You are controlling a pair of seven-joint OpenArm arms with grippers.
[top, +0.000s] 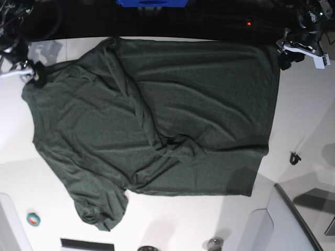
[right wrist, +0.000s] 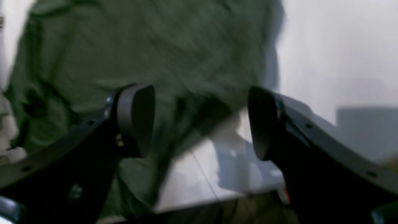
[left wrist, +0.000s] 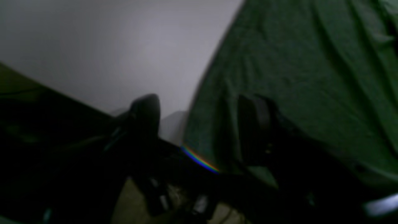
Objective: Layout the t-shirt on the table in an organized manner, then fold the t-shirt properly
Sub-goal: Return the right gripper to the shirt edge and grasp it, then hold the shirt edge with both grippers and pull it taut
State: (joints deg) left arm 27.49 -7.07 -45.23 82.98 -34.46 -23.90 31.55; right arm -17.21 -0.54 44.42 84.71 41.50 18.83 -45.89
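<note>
The dark green t-shirt point(top: 157, 120) lies spread and wrinkled on the white table point(top: 309, 115), with a fold ridge running through its middle and one sleeve bunched at the lower left. My left gripper point(top: 284, 60) sits at the shirt's upper right corner in the base view. In the left wrist view its fingers point(left wrist: 146, 112) stand apart, with the shirt's edge point(left wrist: 199, 93) running between them and nothing gripped. My right gripper point(top: 36, 73) is at the shirt's upper left corner. It hangs open point(right wrist: 199, 121) over the cloth point(right wrist: 155, 46), its pads point(right wrist: 136, 118) wide apart.
A small black object point(top: 295, 157) lies right of the shirt. A teal tape roll point(top: 33, 219) sits at the lower left. A grey panel point(top: 293, 219) fills the lower right corner. A blue item point(top: 152, 2) stands beyond the table's far edge.
</note>
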